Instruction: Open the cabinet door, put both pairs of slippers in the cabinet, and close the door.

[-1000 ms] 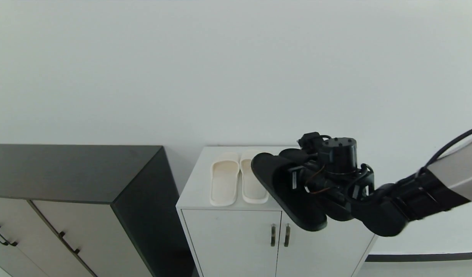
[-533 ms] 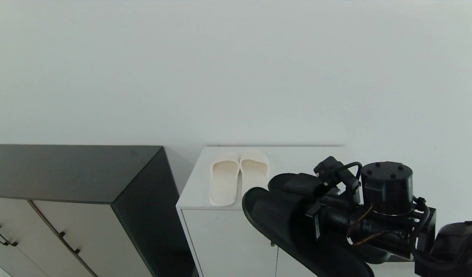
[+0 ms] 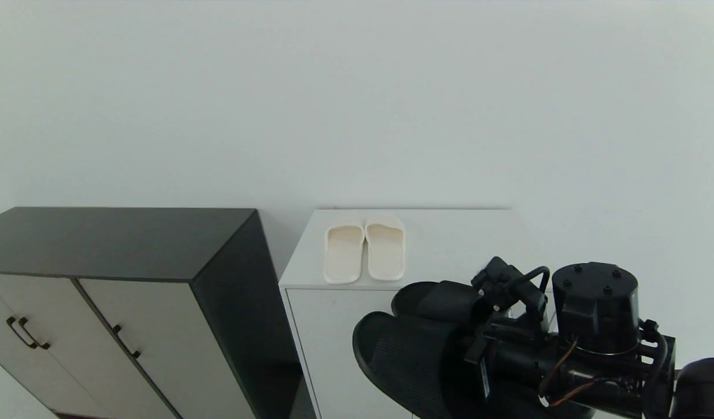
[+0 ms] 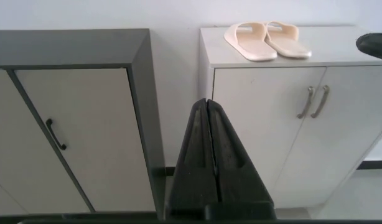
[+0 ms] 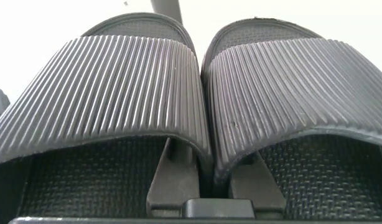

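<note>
Black slippers (image 3: 415, 352): ribbed-strap pair, held side by side in the air in front of the white cabinet (image 3: 333, 337), at about 5 o'clock from the cream slippers (image 3: 364, 249) in my head view.
Right gripper (image 5: 213, 186): jaws clamped on the two touching inner walls, pinching both slippers together under the straps.
Left gripper (image 4: 208, 106): jaws pressed together, holding nothing, facing the cabinet fronts.
Handling: I judge them light, soft and bendy, not fragile. The textured footbeds should give friction, but the long soles hang forward and could swing or slip if I tilt hard. Pinching the inner walls looks like the best hold for carrying two at once.
Second pair: side by side on the cabinet top, toward its 9 o'clock side.
Doors (image 4: 265, 124): both shut, handles (image 4: 307, 101) meeting at the middle.
Dark cabinet (image 3: 118, 244): at 9 o'clock of the white one.
Change: over the last second my right arm has brought the pair from over the cabinet top toward me. My head camera has shifted too. The cream pair is unmoved.
</note>
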